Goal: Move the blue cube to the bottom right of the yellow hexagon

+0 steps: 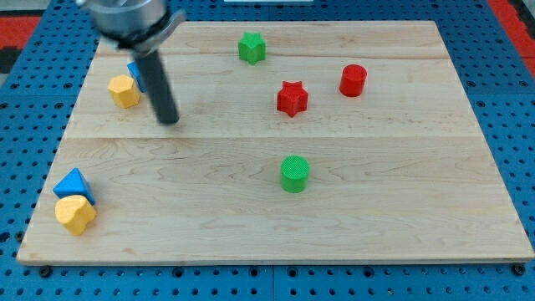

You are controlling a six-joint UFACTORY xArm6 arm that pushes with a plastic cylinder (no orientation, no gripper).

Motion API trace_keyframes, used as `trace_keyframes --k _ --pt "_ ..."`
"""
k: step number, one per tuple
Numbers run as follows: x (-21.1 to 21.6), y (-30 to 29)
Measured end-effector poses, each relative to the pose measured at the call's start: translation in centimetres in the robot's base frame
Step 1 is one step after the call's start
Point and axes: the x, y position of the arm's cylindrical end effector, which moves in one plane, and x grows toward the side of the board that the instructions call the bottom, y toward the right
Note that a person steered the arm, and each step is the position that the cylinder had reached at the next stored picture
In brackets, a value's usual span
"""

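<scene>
blue cube (135, 75) wedged between yellow hexagon (124, 91) and my tip (170, 119), board's middle open

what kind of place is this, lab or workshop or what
Probably a robotics lab bench: a wooden board lies on blue pegboard, small coloured blocks like the red star are scattered on it, and my tip is moving over it.

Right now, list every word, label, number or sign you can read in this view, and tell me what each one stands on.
None. No readable text, number or sign shows anywhere.
The wooden board bears only grain.
The blocks, such as the red star and the green cylinder, are plain coloured.
The blue pegboard around it shows only holes.
My tip and its rod carry no marking.
</scene>
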Motion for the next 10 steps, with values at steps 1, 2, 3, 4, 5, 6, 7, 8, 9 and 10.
trace_keyframes --k 1,2,3,4,5,6,7,8,9,10 --pt "-7.5 1.8" --pt "-13.1 -2.3" --pt "-9.3 -5.3" --pt "-5.0 -6.5" --pt "0.4 -6.6" --pt "3.4 -6.5" --pt "7.6 -4.4" --pt "10.3 -4.3" --pt "5.1 -1.4" --pt "3.5 -4.0"
